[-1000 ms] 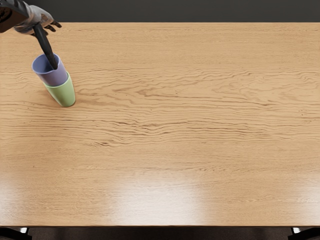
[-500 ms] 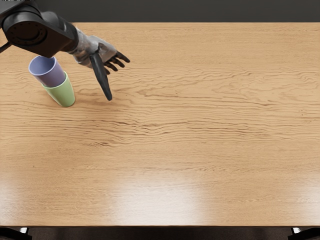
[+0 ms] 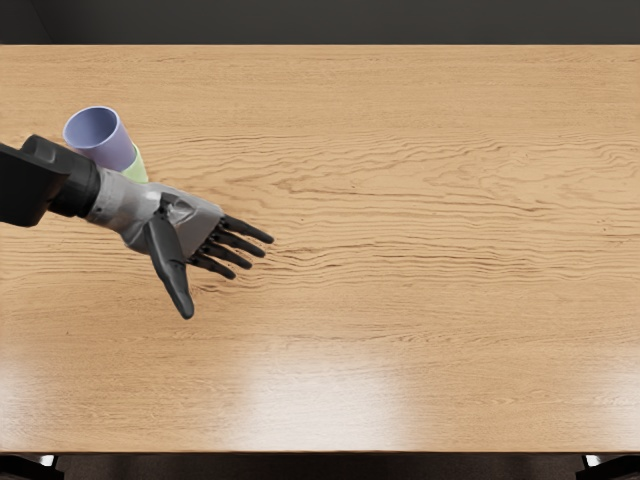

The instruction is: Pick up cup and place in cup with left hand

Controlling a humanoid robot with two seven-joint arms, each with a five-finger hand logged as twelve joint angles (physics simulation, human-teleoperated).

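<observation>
Looks down on a pale, wood-grained table (image 3: 420,220), with glossy white reflections towards its near edge, dark grey background (image 3: 340,20) beyond the far edge and a dark strip of floor (image 3: 320,467) at the bottom. Since half a second ago, has brought the left hand (image 3: 182,222) closer to the near edge, fingers spread and released, grasping nothing. Now hides the green cup's lower part behind the wrist. Shows the purple cup (image 3: 98,132) nested in the green cup (image 3: 139,167) at the table's left, shifted slightly rightward at its rim.
</observation>
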